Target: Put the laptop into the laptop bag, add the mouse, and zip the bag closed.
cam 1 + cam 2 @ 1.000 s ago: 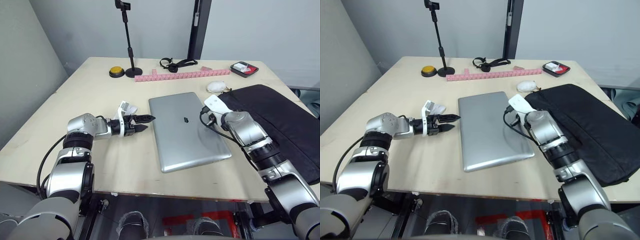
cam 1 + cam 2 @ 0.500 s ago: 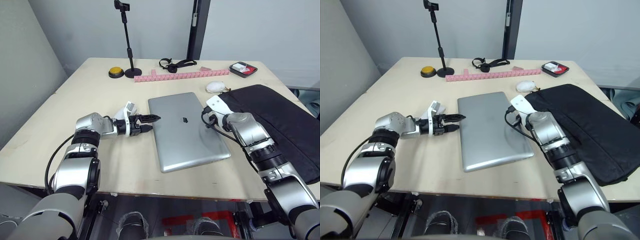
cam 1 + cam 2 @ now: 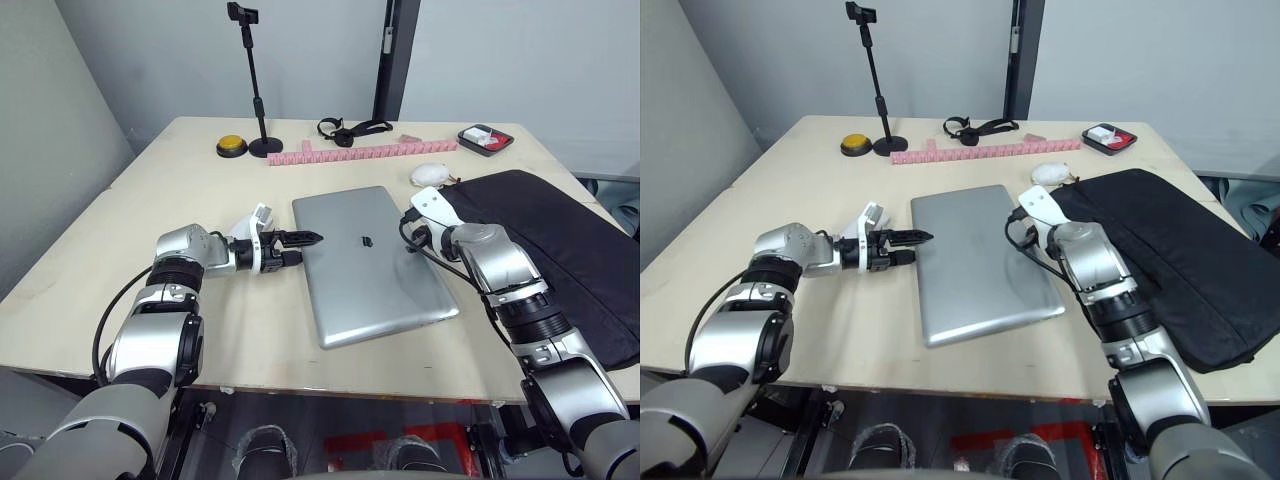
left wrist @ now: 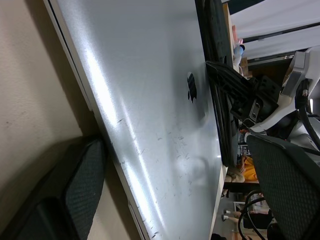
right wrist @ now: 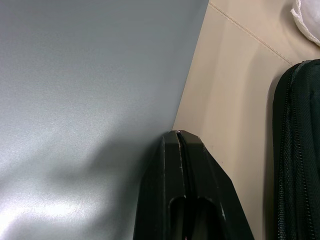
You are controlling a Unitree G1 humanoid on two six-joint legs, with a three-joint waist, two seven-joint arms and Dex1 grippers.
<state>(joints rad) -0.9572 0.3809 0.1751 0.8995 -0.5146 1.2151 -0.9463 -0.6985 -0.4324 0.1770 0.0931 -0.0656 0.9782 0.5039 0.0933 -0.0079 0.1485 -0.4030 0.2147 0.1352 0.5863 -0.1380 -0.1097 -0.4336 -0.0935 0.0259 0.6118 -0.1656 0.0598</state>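
Laptop: I see the laptop [image 3: 374,262] lying closed and flat near the middle of the table [image 3: 150,200], a slim silver-grey metal slab with rounded corners and a small dark logo at the lid's centre. The left wrist view shows fine scratches and streaks of glare on the lid.

Left gripper: my left gripper [image 3: 303,248] lies low over the table at the laptop's left edge, its two black fingers parted, one fingertip over the lid's rim and the other just off it on the bare wood. It is pinching nothing.

Right gripper: my right gripper [image 5: 180,134] has its fingers pressed flat together, tips at the laptop's right edge where metal meets table. It holds nothing.

Laptop bag: the laptop bag [image 3: 560,250] lies flat to the right of the laptop, black woven fabric with a zip track along its near edge. Its right side reaches the table's edge.

Mouse: the mouse [image 3: 432,174], a small white oval, sits beyond the bag's top left corner, close to it.

Open room: a narrow strip of bare wood runs between laptop and bag. The table's left half is broad and bare.

Far edge: a row of pink blocks [image 3: 360,151], a black stand [image 3: 256,85], a yellow button [image 3: 232,144], a black strap [image 3: 352,128] and a small tray [image 3: 488,138] lie well beyond the laptop.
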